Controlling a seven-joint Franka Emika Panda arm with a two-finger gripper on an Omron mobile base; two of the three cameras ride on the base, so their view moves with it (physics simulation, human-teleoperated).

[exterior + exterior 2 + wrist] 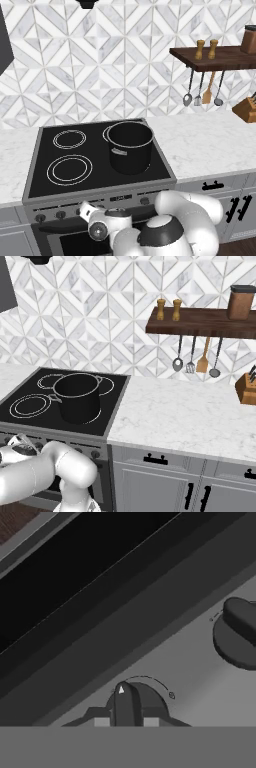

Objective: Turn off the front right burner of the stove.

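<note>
We see a grey-and-white geometric tile wall point(100, 316), a marble worktop point(190, 416), a dark wooden shelf point(210, 322), and grey cabinets point(160, 486) below.

Black pot point(130, 146), white-ringed black stove point(50, 148).

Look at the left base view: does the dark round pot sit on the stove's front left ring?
No: the dark round pot stands on the right side of the black glass stove top, while the front left ring lies bare.

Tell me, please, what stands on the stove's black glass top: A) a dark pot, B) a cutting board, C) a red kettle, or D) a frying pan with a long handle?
A: a dark pot stands on the right side of the stove, over its white burner rings.
</note>
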